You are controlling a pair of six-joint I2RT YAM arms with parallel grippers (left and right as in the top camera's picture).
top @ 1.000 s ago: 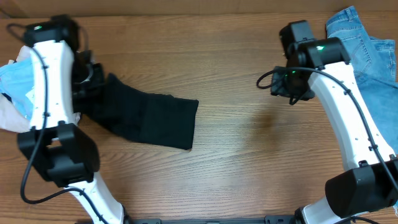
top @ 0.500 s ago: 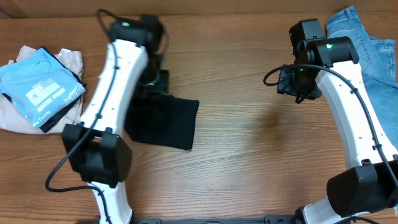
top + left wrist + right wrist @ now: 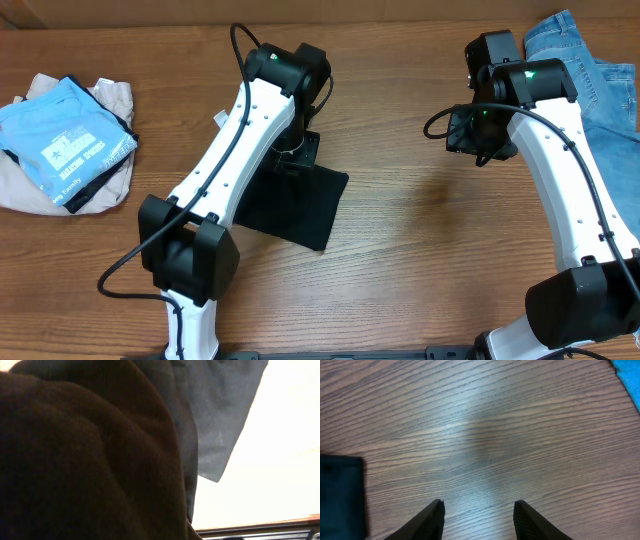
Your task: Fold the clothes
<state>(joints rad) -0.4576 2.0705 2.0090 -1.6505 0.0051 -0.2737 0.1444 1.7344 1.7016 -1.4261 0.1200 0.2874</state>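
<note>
The black T-shirt [image 3: 300, 205] lies folded into a compact dark patch on the wooden table, left of centre. My left gripper [image 3: 291, 156] is at the shirt's far edge, shut on the fabric. Dark cloth [image 3: 90, 460] fills the left wrist view and hides the fingers. My right gripper [image 3: 478, 148] hovers over bare wood at the right, well apart from the shirt. Its fingers [image 3: 479, 506] are open and empty. The shirt's corner [image 3: 340, 495] shows at the left edge of the right wrist view.
Light-blue denim jeans [image 3: 600, 90] lie at the far right corner. A sky-blue garment with white print [image 3: 62, 142] sits on a beige cloth [image 3: 100, 190] at the far left. A blue fabric edge [image 3: 627, 372] shows in the right wrist view.
My left arm has swung from the far left toward the centre, dragging the black T-shirt to the right with it. The right arm has hardly moved.
</note>
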